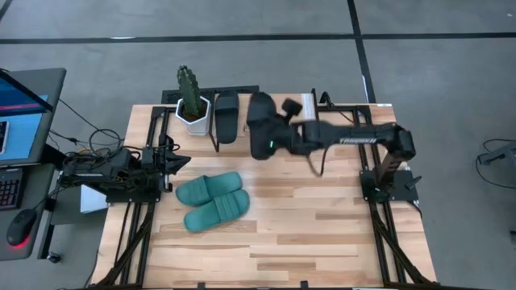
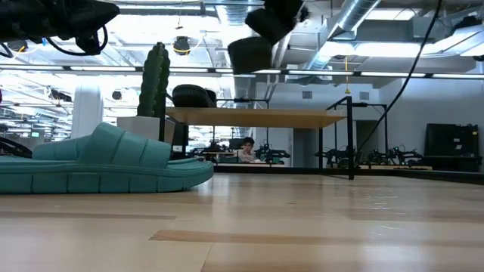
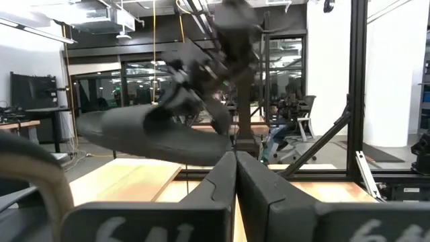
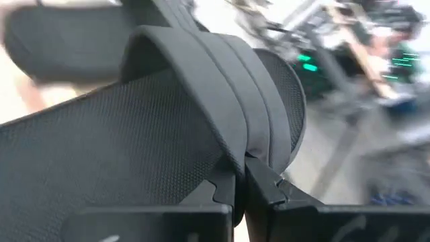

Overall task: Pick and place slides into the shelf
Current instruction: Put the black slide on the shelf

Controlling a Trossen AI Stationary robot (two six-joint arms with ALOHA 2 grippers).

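One black slide (image 1: 260, 122) hangs in the air above the shelf (image 2: 257, 117) at the table's far edge, with my right gripper (image 4: 240, 176) shut on it. A second black slide (image 1: 227, 115) lies on the shelf's top next to a cactus pot. The two teal-green slides (image 1: 211, 201) lie side by side, soles down, on the table left of the middle. My left gripper (image 3: 235, 168) stands shut and holds nothing at the table's left edge. My right gripper pinches the near edge of the slide's wide strap (image 4: 235, 151) between its two fingers. The fingers come from the table's right side, slanting down. The slide is lifted clear, high above the shelf panel, and hangs out past the fingertips (image 2: 249, 53).
A cactus in a white pot (image 1: 192, 103) stands on the table just left of the shelf, beside the lying black slide. The shelf's thin black frame (image 1: 246, 90) runs along the far edge. A laptop and a mouse sit on a side stand (image 1: 20, 121) left of the table.
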